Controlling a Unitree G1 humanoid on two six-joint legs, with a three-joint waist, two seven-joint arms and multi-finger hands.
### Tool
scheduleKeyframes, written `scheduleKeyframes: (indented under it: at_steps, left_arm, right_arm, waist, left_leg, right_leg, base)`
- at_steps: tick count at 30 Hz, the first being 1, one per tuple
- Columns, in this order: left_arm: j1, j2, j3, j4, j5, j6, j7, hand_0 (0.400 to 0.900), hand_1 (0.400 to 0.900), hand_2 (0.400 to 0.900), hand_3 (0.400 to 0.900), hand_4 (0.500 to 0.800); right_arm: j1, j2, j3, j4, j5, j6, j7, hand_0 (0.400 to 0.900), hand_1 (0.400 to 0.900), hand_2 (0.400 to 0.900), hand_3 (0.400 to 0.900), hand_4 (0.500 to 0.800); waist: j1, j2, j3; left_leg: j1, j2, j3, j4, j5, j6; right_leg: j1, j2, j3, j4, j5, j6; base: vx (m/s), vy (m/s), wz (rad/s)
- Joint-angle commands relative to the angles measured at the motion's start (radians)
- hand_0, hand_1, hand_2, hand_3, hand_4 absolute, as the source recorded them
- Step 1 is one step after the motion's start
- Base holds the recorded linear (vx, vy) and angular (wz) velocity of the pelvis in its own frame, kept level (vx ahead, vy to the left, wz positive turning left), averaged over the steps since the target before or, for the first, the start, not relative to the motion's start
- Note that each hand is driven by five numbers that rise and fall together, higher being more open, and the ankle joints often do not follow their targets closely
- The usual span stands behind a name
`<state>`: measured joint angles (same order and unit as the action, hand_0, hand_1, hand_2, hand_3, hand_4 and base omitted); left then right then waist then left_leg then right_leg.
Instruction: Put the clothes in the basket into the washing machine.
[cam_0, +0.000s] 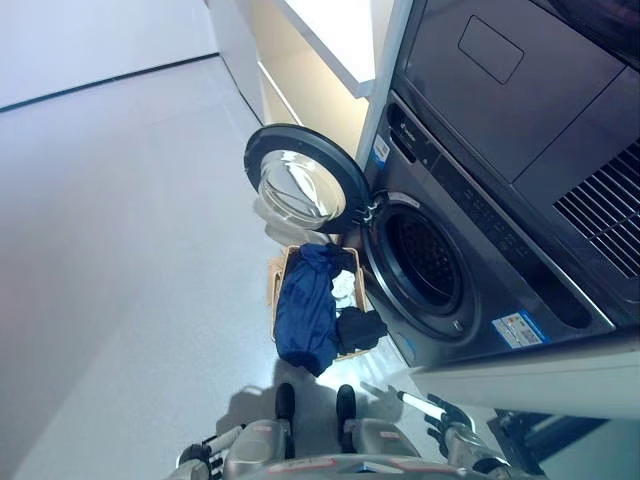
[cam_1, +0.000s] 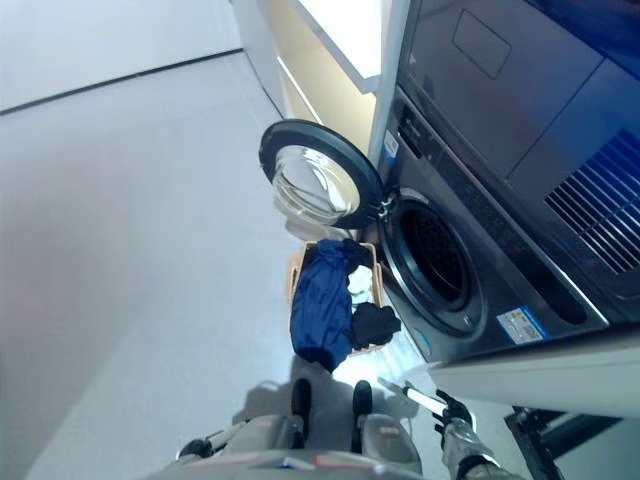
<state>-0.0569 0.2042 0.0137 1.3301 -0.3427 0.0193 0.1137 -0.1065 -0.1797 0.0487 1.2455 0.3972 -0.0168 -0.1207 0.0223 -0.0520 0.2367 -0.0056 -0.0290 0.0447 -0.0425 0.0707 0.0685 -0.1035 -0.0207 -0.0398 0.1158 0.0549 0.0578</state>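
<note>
1. Left eye view is showing you a woven basket (cam_0: 277, 290) sitting on the smooth grey floor (cam_0: 120, 250), touching the washing machine (cam_0: 470, 250).
2. Limp blue cloth (cam_0: 307, 310) is draping over its rim; black clothes (cam_0: 360, 328) are lying in the basket.
3. Round glass door (cam_0: 300, 180) is standing wide open.
4. Your right hand (cam_0: 440, 412) is hanging low with relaxed fingers; your left hand (cam_0: 195, 455) is barely showing, fingers unreadable.

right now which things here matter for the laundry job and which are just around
For the job: basket, blue garment, black garment, white garment, washing machine, its open door.
Just around: cabinet, black frame.
</note>
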Motion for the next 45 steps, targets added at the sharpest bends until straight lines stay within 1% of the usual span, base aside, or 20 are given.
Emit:
scheduleKeyframes:
  at_steps: [1, 4, 5, 6, 7, 11, 15, 20, 21, 22, 23, 25, 26, 27, 29, 32, 35, 40, 44, 45]
  left_arm:
    - [-0.013, 0.071, -0.033, 0.012, 0.032, -0.006, 0.014, 0.900, 0.900, 0.900, 0.900, 0.800]
    - [-0.044, 0.086, -0.031, -0.011, 0.007, -0.017, 0.031, 0.900, 0.900, 0.900, 0.900, 0.800]
    - [-0.069, 0.094, -0.032, -0.023, -0.009, -0.026, 0.043, 0.900, 0.900, 0.900, 0.900, 0.800]
    - [-0.069, 0.094, -0.032, -0.023, -0.009, -0.026, 0.043, 0.900, 0.900, 0.900, 0.900, 0.800]
    - [-0.069, 0.095, -0.023, -0.041, -0.028, -0.035, 0.049, 0.900, 0.900, 0.900, 0.900, 0.800]
    - [-0.089, 0.086, -0.027, -0.072, -0.076, -0.049, 0.070, 0.900, 0.900, 0.900, 0.900, 0.800]
    - [-0.138, 0.088, -0.059, -0.112, -0.112, -0.065, 0.093, 0.900, 0.900, 0.900, 0.900, 0.800]
    - [-0.206, 0.090, -0.109, -0.172, -0.169, -0.089, 0.116, 0.900, 0.900, 0.900, 0.900, 0.800]
    - [-0.202, 0.092, -0.120, -0.242, -0.188, -0.109, 0.139, 0.900, 0.900, 0.900, 0.900, 0.800]
    - [-0.198, 0.087, -0.133, -0.274, -0.190, -0.108, 0.135, 0.900, 0.900, 0.900, 0.900, 0.800]
    - [-0.223, 0.094, -0.141, -0.283, -0.211, -0.126, 0.156, 0.900, 0.900, 0.900, 0.900, 0.800]
    - [-0.238, 0.093, -0.145, -0.293, -0.212, -0.125, 0.160, 0.900, 0.900, 0.900, 0.900, 0.800]
    - [-0.263, 0.094, -0.157, -0.298, -0.223, -0.136, 0.177, 0.900, 0.900, 0.900, 0.900, 0.800]
    - [-0.266, 0.094, -0.157, -0.298, -0.223, -0.137, 0.177, 0.900, 0.900, 0.900, 0.900, 0.800]
    - [-0.295, 0.097, -0.179, -0.332, -0.238, -0.158, 0.203, 0.900, 0.900, 0.900, 0.900, 0.800]
    - [-0.308, 0.102, -0.198, -0.423, -0.258, -0.189, 0.242, 0.900, 0.900, 0.900, 0.900, 0.800]
    - [-0.333, 0.101, -0.221, -0.465, -0.266, -0.208, 0.265, 0.900, 0.900, 0.900, 0.900, 0.800]
    - [-0.370, 0.095, -0.250, -0.515, -0.290, -0.219, 0.264, 0.900, 0.900, 0.900, 0.900, 0.800]
    - [-0.396, 0.097, -0.248, -0.568, -0.330, -0.237, 0.269, 0.900, 0.900, 0.900, 0.900, 0.800]
    - [-0.392, 0.097, -0.249, -0.568, -0.330, -0.237, 0.269, 0.900, 0.900, 0.900, 0.900, 0.800]
  right_arm:
    - [-0.029, -0.015, 0.050, -0.072, -0.029, -0.027, -0.007, 0.900, 0.900, 0.900, 0.900, 0.800]
    - [-0.059, -0.025, 0.098, -0.155, -0.061, -0.037, -0.018, 0.900, 0.900, 0.900, 0.900, 0.800]
    - [-0.085, -0.040, 0.141, -0.233, -0.086, -0.046, -0.030, 0.900, 0.900, 0.900, 0.900, 0.800]
    - [-0.085, -0.040, 0.141, -0.233, -0.086, -0.046, -0.030, 0.900, 0.900, 0.900, 0.900, 0.800]
    - [-0.093, -0.048, 0.161, -0.294, -0.094, -0.048, -0.021, 0.900, 0.900, 0.900, 0.900, 0.800]
    - [-0.155, -0.074, 0.226, -0.384, -0.129, -0.048, -0.016, 0.900, 0.900, 0.900, 0.900, 0.800]
    - [-0.290, -0.091, 0.315, -0.417, -0.177, -0.045, -0.030, 0.900, 0.900, 0.900, 0.900, 0.800]
    - [-0.479, -0.101, 0.393, -0.390, -0.242, -0.043, -0.080, 0.900, 0.900, 0.900, 0.900, 0.800]
    - [-0.510, -0.115, 0.398, -0.386, -0.265, -0.039, -0.107, 0.900, 0.900, 0.900, 0.900, 0.800]
    - [-0.525, -0.121, 0.398, -0.380, -0.279, -0.038, -0.122, 0.900, 0.900, 0.900, 0.900, 0.800]
    - [-0.574, -0.135, 0.408, -0.359, -0.339, -0.035, -0.171, 0.900, 0.900, 0.900, 0.900, 0.800]
    - [-0.601, -0.148, 0.399, -0.351, -0.354, -0.033, -0.198, 0.900, 0.900, 0.900, 0.900, 0.800]
    - [-0.644, -0.165, 0.402, -0.324, -0.404, -0.029, -0.250, 0.900, 0.900, 0.900, 0.900, 0.800]
    - [-0.646, -0.165, 0.402, -0.323, -0.405, -0.030, -0.251, 0.900, 0.900, 0.900, 0.900, 0.800]
    - [-0.701, -0.184, 0.390, -0.263, -0.416, -0.024, -0.311, 0.900, 0.900, 0.900, 0.900, 0.800]
    - [-0.751, -0.210, 0.363, -0.237, -0.439, -0.023, -0.417, 0.900, 0.900, 0.900, 0.900, 0.800]
    - [-0.808, -0.246, 0.357, -0.197, -0.460, -0.016, -0.487, 0.900, 0.900, 0.900, 0.900, 0.800]
    - [-0.855, -0.282, 0.359, -0.105, -0.398, -0.016, -0.463, 0.900, 0.900, 0.900, 0.900, 0.800]
    - [-0.883, -0.329, 0.343, -0.073, -0.333, -0.029, -0.442, 0.900, 0.900, 0.900, 0.900, 0.800]
    - [-0.880, -0.329, 0.343, -0.072, -0.333, -0.029, -0.442, 0.900, 0.900, 0.900, 0.900, 0.800]
  waist:
    - [-0.002, -0.017, -0.007]
    - [0.003, -0.035, 0.033]
    - [0.003, -0.043, 0.067]
    - [0.002, -0.043, 0.066]
    - [0.002, -0.048, 0.075]
    - [0.025, -0.048, 0.110]
    - [0.043, -0.037, 0.155]
    - [0.061, -0.021, 0.225]
    - [0.069, -0.012, 0.238]
    - [0.071, -0.008, 0.245]
    - [0.077, -0.001, 0.264]
    - [0.077, 0.005, 0.274]
    - [0.080, 0.013, 0.283]
    - [0.079, 0.013, 0.283]
    - [0.084, 0.027, 0.283]
    - [0.091, 0.051, 0.283]
    - [0.097, 0.067, 0.283]
    - [0.105, 0.098, 0.283]
    - [0.109, 0.126, 0.283]
    - [0.110, 0.125, 0.283]
  left_leg:
    - [-0.073, -0.021, -0.035, 0.104, -0.116, -0.034]
    - [-0.100, -0.031, -0.046, 0.136, -0.124, -0.037]
    - [-0.135, -0.039, -0.052, 0.177, -0.134, -0.038]
    - [-0.138, -0.039, -0.053, 0.180, -0.135, -0.038]
    - [-0.159, -0.043, -0.057, 0.201, -0.136, -0.038]
    - [-0.214, -0.046, -0.065, 0.201, -0.123, -0.044]
    - [-0.296, -0.044, -0.090, 0.222, -0.102, -0.055]
    - [-0.396, -0.046, -0.113, 0.276, -0.089, -0.065]
    - [-0.420, -0.050, -0.117, 0.286, -0.086, -0.067]
    - [-0.434, -0.051, -0.123, 0.290, -0.080, -0.068]
    - [-0.460, -0.054, -0.133, 0.298, -0.077, -0.071]
    - [-0.483, -0.055, -0.134, 0.310, -0.075, -0.073]
    - [-0.517, -0.058, -0.139, 0.320, -0.071, -0.077]
    - [-0.522, -0.059, -0.140, 0.324, -0.072, -0.077]
    - [-0.580, -0.065, -0.150, 0.345, -0.070, -0.080]
    - [-0.686, -0.074, -0.153, 0.395, -0.074, -0.081]
    - [-0.789, -0.081, -0.155, 0.459, -0.090, -0.076]
    - [-0.965, -0.099, -0.153, 0.613, -0.129, -0.064]
    - [-1.139, -0.112, -0.149, 0.767, -0.165, -0.058]
    - [-1.131, -0.111, -0.147, 0.767, -0.173, -0.058]
  right_leg:
    - [-0.017, -0.023, 0.004, 0.163, -0.140, 0.052]
    - [-0.049, -0.015, 0.005, 0.038, -0.087, 0.046]
    - [-0.084, -0.012, 0.016, 0.014, -0.068, 0.050]
    - [-0.085, -0.012, 0.015, 0.015, -0.068, 0.049]
    - [-0.080, -0.018, 0.017, 0.013, -0.068, 0.051]
    - [-0.118, -0.013, 0.020, 0.022, -0.061, 0.040]
    - [-0.187, -0.018, -0.002, 0.038, -0.060, 0.033]
    - [-0.291, -0.023, -0.032, 0.104, -0.072, 0.026]
    - [-0.316, -0.025, -0.036, 0.121, -0.074, 0.025]
    - [-0.330, -0.028, -0.042, 0.130, -0.076, 0.024]
    - [-0.360, -0.031, -0.047, 0.149, -0.082, 0.023]
    - [-0.385, -0.035, -0.052, 0.172, -0.088, 0.022]
    - [-0.421, -0.040, -0.059, 0.191, -0.091, 0.021]
    - [-0.425, -0.041, -0.059, 0.195, -0.093, 0.021]
    - [-0.483, -0.049, -0.068, 0.227, -0.099, 0.022]
    - [-0.595, -0.062, -0.074, 0.294, -0.113, 0.021]
    - [-0.702, -0.071, -0.071, 0.360, -0.125, 0.020]
    - [-0.882, -0.092, -0.054, 0.529, -0.169, 0.015]
    - [-1.069, -0.117, -0.032, 0.704, -0.213, 0.001]
    - [-1.061, -0.116, -0.030, 0.705, -0.219, 0.003]
  base:
    - [0.02, 0.098, 0.04]
    - [-0.04, 0.034, 0.21]
    - [-0.08, -0.004, 0.24]
    - [-0.05, -0.013, 0.24]
    - [-0.01, -0.021, 0.11]
    - [-0.05, -0.046, 0.08]
    - [-0.08, -0.079, 0.19]
    - [-0.07, -0.072, 0.18]
    - [-0.04, -0.062, 0.20]
    - [-0.04, -0.075, 0.22]
    - [-0.03, -0.056, 0.16]
    - [-0.04, -0.047, 0.17]
    - [-0.04, -0.041, 0.18]
    - [-0.03, -0.051, 0.22]
    - [-0.03, -0.044, 0.22]
    - [-0.03, -0.033, 0.17]
    - [-0.01, -0.020, 0.04]
    - [-0.02, -0.027, 0.07]
    - [-0.04, -0.026, 0.09]
    - [-0.04, -0.011, 0.03]
